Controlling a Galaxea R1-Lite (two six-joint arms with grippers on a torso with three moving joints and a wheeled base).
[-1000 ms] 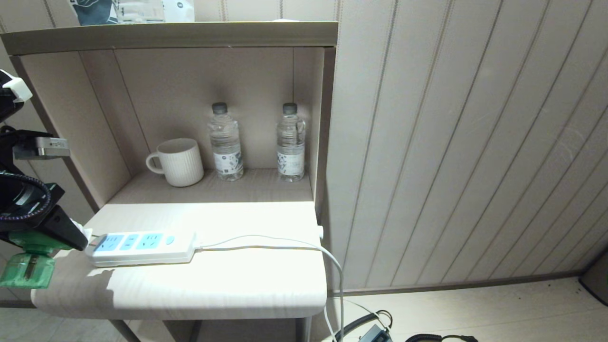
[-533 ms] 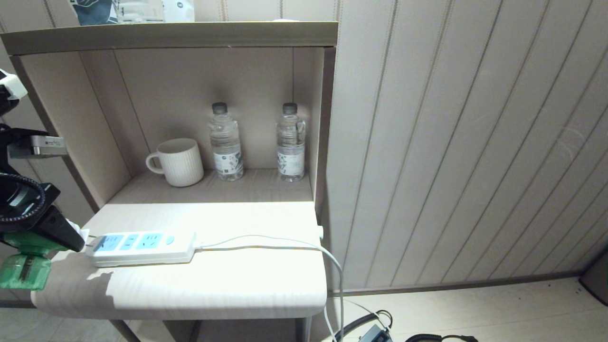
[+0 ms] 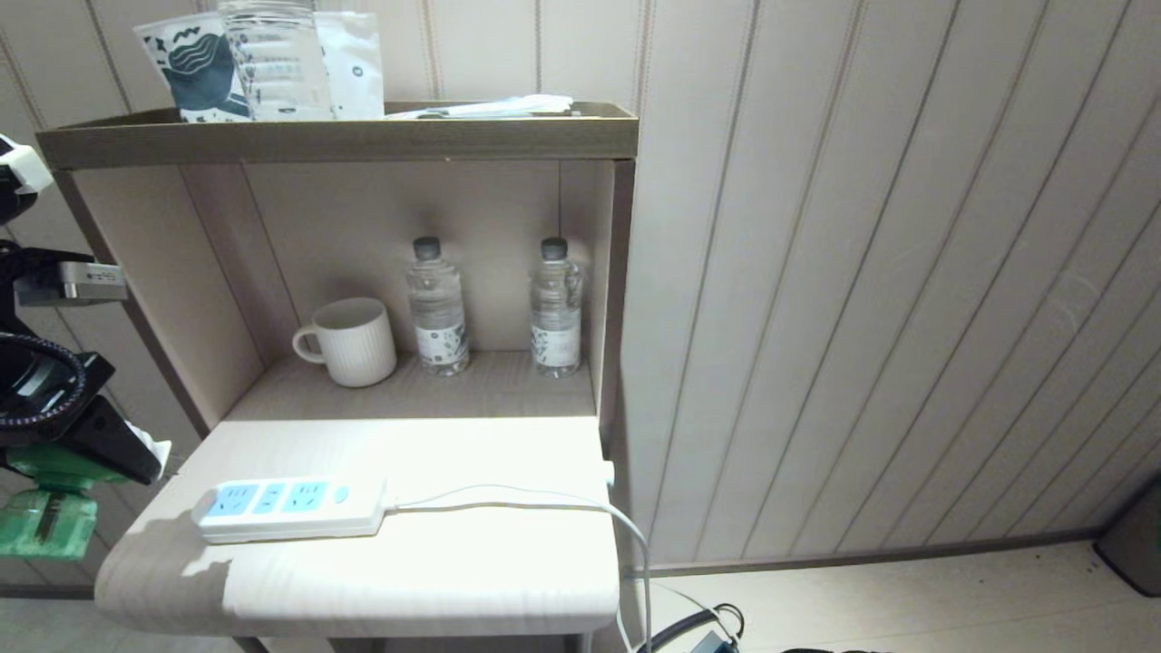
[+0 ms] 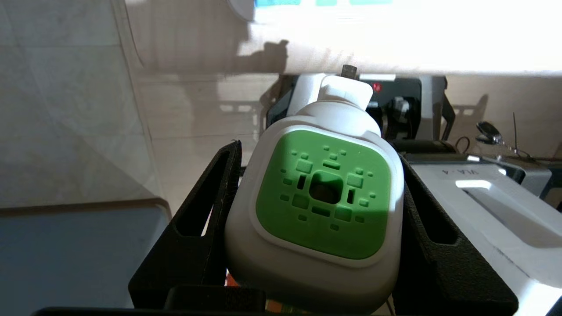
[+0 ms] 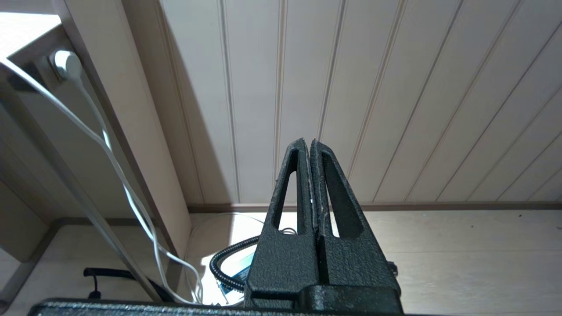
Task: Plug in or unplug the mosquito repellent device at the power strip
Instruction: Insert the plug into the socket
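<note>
The white-and-green plastic mosquito repellent device [image 4: 322, 193] is hanging off the table's left edge, green bottle downward, plug prongs aiming toward the flat white power strip [image 3: 290, 510] lying lengthwise on the pale wooden table [image 3: 408, 571]. The left gripper [image 4: 320, 210] is clamping its sides; the right gripper [image 5: 311, 151] is hanging closed, empty.

panelled wall [image 3: 862, 272] (beige), pale floor [image 3: 907, 599]
</note>
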